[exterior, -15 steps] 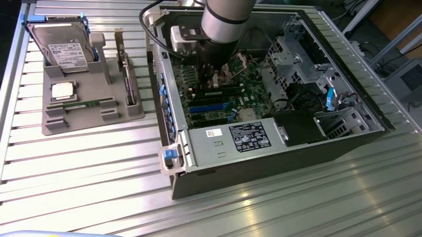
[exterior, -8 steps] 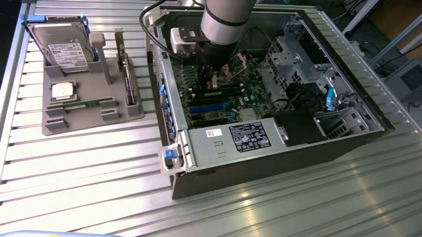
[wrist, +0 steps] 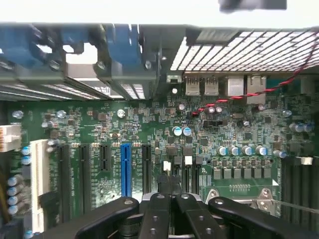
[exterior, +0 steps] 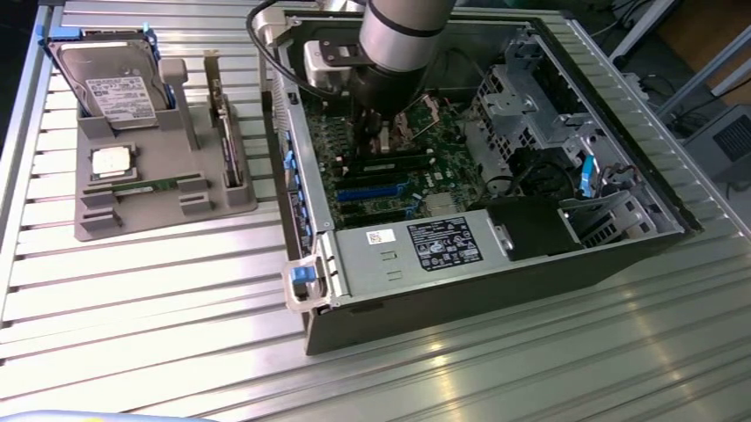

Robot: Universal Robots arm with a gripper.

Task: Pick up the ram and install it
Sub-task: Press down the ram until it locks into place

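Ram [exterior: 154, 186] lies flat in a groove of the grey holder tray [exterior: 164, 215], in the left half of the exterior view. It is a thin green stick near the tray's lower edge, just below a small square silver chip [exterior: 112, 163]. Above it in the same tray a silver hard drive [exterior: 112, 88] leans upright, and a dark expansion card [exterior: 225, 132] stands on edge toward the tray's right side.

The gripper [wrist: 172, 191] is well apart from the ram. It hangs inside the open computer case [exterior: 470, 294] in the upper middle of the exterior view, with the grey arm [exterior: 405, 35] coming down from the top edge of the frame. The tray and the case wall lie between the stick and the gripper.

In the wrist view the black fingers [wrist: 155, 211] are pressed together, with their tips just over the green motherboard [wrist: 149, 132]. They are near the row of black slots and the one blue slot [wrist: 125, 169].

Tray and case both rest on a ribbed metal table [exterior: 141, 308].
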